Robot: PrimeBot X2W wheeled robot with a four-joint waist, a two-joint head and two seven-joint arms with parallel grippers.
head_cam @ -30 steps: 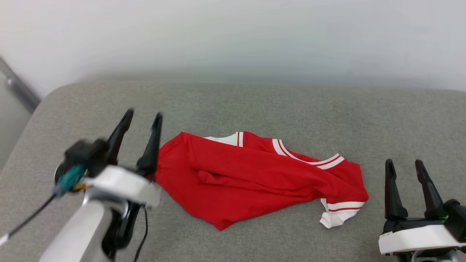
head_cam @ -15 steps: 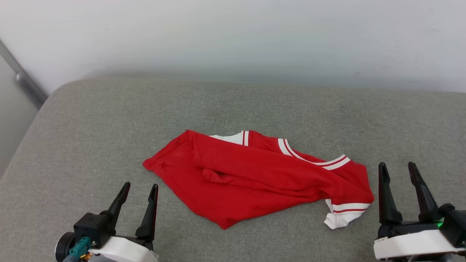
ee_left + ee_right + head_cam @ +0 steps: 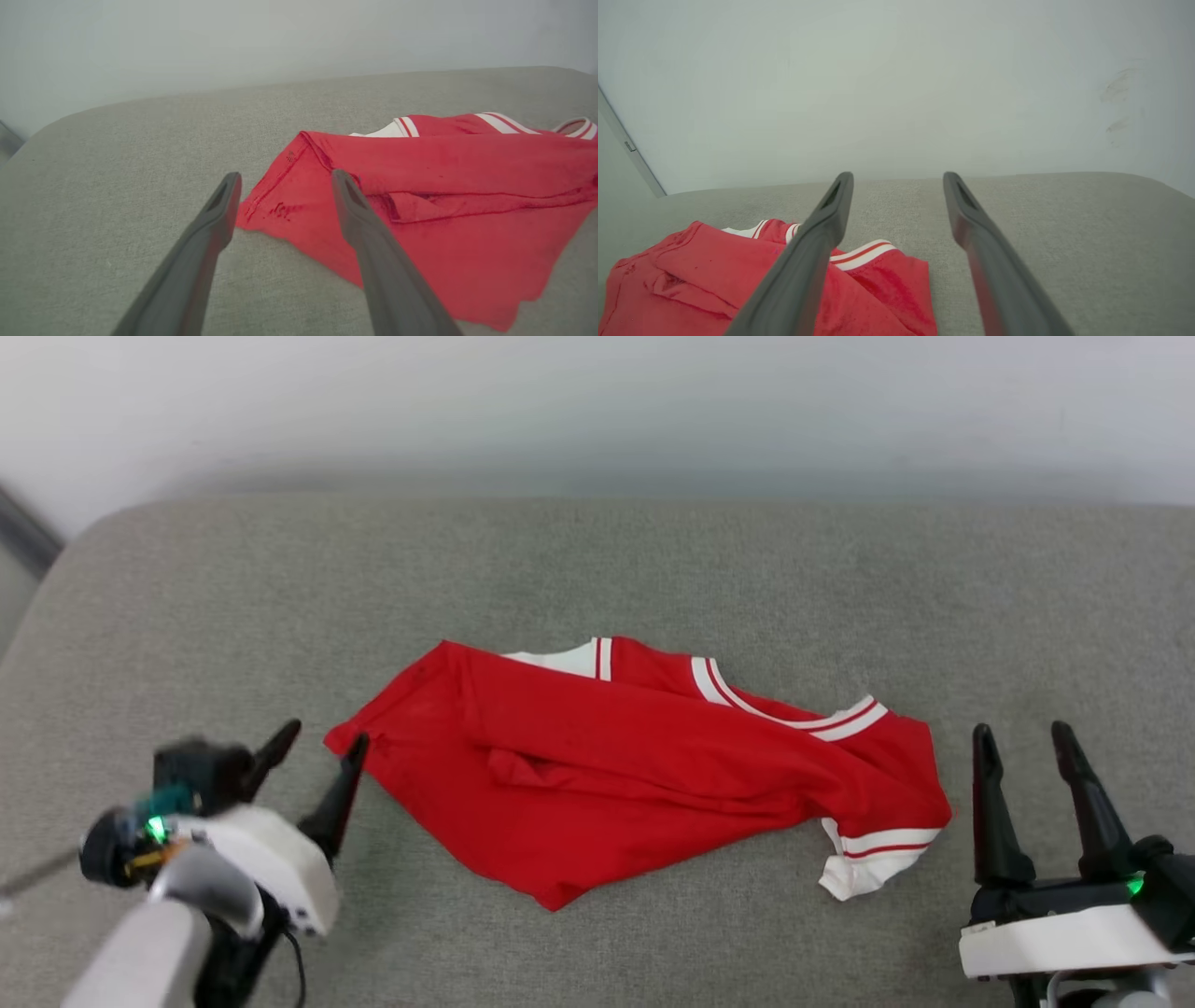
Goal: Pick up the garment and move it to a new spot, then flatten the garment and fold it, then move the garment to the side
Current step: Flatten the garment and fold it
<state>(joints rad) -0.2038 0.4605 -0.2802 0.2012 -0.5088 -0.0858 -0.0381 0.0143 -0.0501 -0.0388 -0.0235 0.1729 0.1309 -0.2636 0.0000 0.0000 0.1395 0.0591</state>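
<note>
Left gripper (image 3: pixel 325 737): long dark fingers spread, pinching nothing. The hem corner of the red jersey-style T-shirt with white, red-striped trim (image 3: pixel 653 765) sits just at the fingertips; contact cannot be told. Right gripper (image 3: pixel 1021 733): fingers spread, empty, near the white sleeve cuff but apart from it. The T-shirt lies rumpled and loosely doubled over, mid-way across the grey woven fabric cushion (image 3: pixel 653 569), with a pale wall (image 3: pixel 597 401) behind.

You've got the garment (image 3: pixel 644 765) lying folded and rumpled on the grey cushion (image 3: pixel 653 569) — red, white-striped trim showing.
</note>
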